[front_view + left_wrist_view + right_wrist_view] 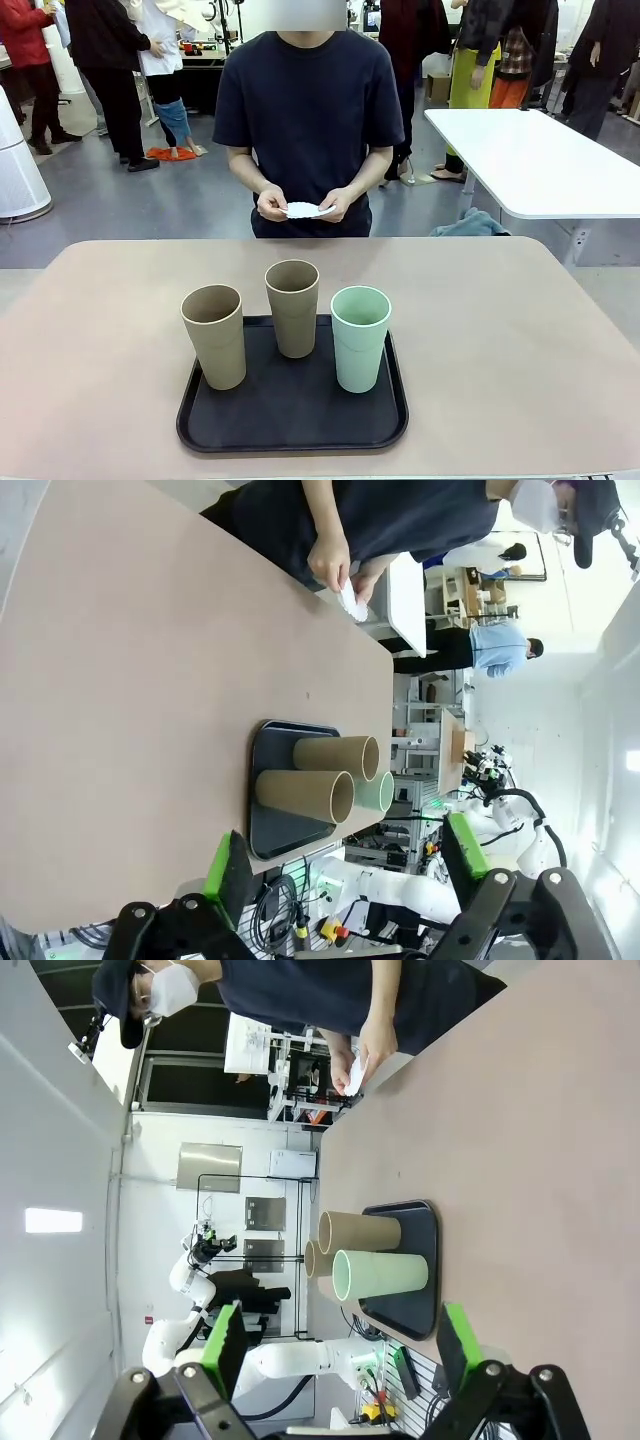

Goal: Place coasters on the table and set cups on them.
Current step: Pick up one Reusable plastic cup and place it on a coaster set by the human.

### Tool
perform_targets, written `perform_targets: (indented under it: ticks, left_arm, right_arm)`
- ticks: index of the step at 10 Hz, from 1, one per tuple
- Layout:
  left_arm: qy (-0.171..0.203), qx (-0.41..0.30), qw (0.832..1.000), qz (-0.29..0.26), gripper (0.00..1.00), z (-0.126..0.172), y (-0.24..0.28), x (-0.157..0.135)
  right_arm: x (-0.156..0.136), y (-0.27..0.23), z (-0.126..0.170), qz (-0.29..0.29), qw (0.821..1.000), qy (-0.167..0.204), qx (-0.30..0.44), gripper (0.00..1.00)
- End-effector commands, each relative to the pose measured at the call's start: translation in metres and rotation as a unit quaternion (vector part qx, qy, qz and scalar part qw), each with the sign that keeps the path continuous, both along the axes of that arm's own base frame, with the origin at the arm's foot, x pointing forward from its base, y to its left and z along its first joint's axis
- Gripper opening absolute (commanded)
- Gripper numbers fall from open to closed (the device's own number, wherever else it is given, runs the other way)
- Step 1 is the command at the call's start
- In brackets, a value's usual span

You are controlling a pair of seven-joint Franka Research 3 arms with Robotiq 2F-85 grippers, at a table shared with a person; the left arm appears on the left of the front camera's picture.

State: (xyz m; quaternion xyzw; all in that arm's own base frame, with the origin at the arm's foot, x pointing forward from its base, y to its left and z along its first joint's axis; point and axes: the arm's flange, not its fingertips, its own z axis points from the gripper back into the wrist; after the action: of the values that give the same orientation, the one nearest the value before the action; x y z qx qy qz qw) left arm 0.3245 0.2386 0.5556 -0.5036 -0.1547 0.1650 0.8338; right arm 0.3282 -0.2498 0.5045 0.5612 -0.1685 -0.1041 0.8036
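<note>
The beige tabletop [520, 330] stood in a crowded workshop. One black tray [290, 428] carried a tan cup [214, 335], a second tan cup [292, 307] and a mint cup [360, 338], three in all; beyond the far edge a person's hands [338, 203] held white coasters [303, 210]. The left pincer [346, 855] and right pincer [338, 1335] gaped apart, empty.

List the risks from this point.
The tall tumblers, two tan-brown and one pale mint green, stand close together on the black rectangular tray; grasping one might topple a neighbour. The white scalloped paper coasters are in the person's hands, not on the beige table; a cup moved now would lack one.
</note>
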Motion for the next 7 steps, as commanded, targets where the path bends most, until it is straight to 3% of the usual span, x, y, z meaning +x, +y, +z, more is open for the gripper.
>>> perform_targets:
  ticks: [1, 7]
  left_arm:
    - [-0.007, -0.004, 1.0, 0.006, 1.0, 0.0027, -0.002, 0.0039]
    - [-0.007, -0.004, 1.0, 0.006, 1.0, 0.0027, -0.002, 0.0039]
  right_arm:
    - [-0.0014, -0.0026, -0.0009, -0.002, 1.0, -0.001, 0.003, 1.0]
    - [-0.0014, -0.0026, -0.0009, -0.002, 1.0, -0.001, 0.003, 1.0]
